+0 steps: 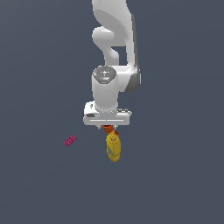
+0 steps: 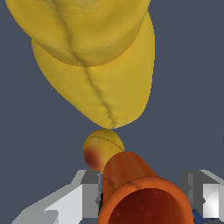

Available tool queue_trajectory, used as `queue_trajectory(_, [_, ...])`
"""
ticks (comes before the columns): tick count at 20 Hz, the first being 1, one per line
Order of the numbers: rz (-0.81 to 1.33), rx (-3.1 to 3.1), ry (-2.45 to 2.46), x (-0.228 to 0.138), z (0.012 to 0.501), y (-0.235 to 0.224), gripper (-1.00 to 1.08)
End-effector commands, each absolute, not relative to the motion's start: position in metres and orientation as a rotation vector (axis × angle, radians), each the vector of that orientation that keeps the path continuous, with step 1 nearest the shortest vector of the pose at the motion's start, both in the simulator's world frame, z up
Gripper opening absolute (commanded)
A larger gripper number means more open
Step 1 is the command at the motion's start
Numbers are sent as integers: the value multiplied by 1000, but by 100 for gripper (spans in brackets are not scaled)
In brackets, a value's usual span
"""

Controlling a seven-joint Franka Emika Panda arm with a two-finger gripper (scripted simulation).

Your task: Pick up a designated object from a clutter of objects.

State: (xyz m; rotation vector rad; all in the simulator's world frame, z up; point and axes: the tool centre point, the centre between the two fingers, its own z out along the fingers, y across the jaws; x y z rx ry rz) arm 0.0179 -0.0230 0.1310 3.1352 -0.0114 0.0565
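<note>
Orange cup [image 2: 144,192] between tool [image 2: 144,199] fingers [image 2: 83,197], grasped or not: cannot tell | yellow bottle [image 1: 113,148] touching at cup's 6 o'clock | pink brick [image 1: 69,140] at 9 o'clock, well apart

Orange cup [image 2: 140,192], yellow bottle [image 2: 96,57], pink brick [image 1: 70,140], grey floor [image 1: 35,65].

Smooth, faintly glossy plastic look on the yellow bottle [image 2: 94,57], with a ridged seam down its side. Matt orange cup [image 2: 140,192], mottled darker inside. Pale grey, satin-smooth claw [image 2: 144,199] fingers [image 2: 72,201]. Flat matt dark tabletop [image 1: 39,183]. Matt pink brick [image 1: 69,140].
</note>
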Motion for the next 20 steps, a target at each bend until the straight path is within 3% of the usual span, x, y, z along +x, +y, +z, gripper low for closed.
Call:
queue_trajectory(1, [53,3135,-10,10,152,-5,-100])
queue_trajectory(20, [11,3137,-7,-44,315,138,-100])
